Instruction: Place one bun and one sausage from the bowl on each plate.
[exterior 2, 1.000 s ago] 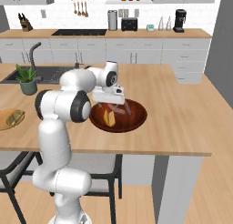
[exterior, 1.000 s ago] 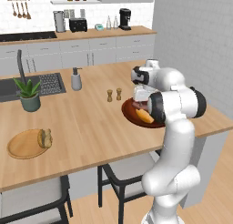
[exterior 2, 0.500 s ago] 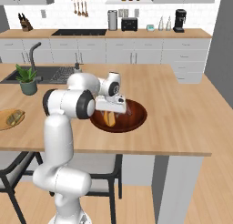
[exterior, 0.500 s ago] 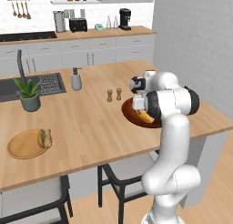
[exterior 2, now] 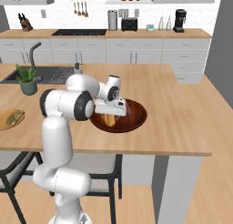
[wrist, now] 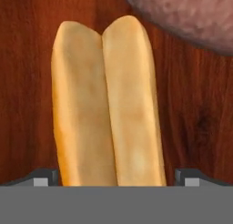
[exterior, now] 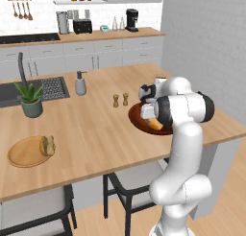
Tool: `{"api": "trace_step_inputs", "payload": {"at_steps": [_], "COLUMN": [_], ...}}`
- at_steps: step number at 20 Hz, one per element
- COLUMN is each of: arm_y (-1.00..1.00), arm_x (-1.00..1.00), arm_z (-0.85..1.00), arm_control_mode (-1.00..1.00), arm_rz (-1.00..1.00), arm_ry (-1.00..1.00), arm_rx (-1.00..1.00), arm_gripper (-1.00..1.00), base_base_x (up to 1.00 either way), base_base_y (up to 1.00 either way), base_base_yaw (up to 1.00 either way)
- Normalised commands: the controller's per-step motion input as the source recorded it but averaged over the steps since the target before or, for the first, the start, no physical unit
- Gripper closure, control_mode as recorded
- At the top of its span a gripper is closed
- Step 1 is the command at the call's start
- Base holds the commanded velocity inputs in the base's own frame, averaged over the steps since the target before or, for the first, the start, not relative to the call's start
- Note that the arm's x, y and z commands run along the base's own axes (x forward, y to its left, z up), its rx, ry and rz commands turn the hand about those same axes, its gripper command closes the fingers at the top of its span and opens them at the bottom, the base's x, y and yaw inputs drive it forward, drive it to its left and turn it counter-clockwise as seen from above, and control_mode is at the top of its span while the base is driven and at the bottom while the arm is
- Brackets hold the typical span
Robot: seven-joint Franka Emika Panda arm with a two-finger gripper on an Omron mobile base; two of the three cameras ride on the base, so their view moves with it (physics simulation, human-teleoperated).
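Hand [wrist: 116, 177] lower, straddling bun [wrist: 107, 104].

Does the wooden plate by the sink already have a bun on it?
Yes, the left base view shows a bun lying on the plate.

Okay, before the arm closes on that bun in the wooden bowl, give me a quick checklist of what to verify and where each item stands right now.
1. Gripper over the bun: ok, bun lies between the fingertips.
2. Gripper open: ok, tips flank the bun.
3. Bun lying in the bowl: ok.
4. Neighbouring brown item apart from the fingertips: ok.
5. Fingertips low enough to grip: cannot tell.
6. Plate free for a bun: not ok, food already sits on it.
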Motion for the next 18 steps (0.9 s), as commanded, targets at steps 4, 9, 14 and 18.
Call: {"api": "trace_step_inputs", "payload": {"at_steps": [4,9,14,18], "arm_y": [-0.07,-0.02,0.00,0.00], "arm_x": [-0.01,0.00,0.00,-0.04], "arm_z": [-0.24,-0.02,0.00,0.13], "arm_control_mode": [-1.00,-1.00,-1.00,-1.00], "arm_rz": [0.00,0.00,0.00,0.00], "arm_ry": [-0.17,-0.02,0.00,-0.01], "arm_rx": [0.00,0.00,0.00,0.00], "arm_gripper": [-1.00,-1.00,1.00,1.00], "base_base_x": [0.00,0.00,0.00,0.00], "base_base_y": [0.00,0.00,0.00,0.00], "base_base_yaw": [0.00,0.00,0.00,0.00]}}
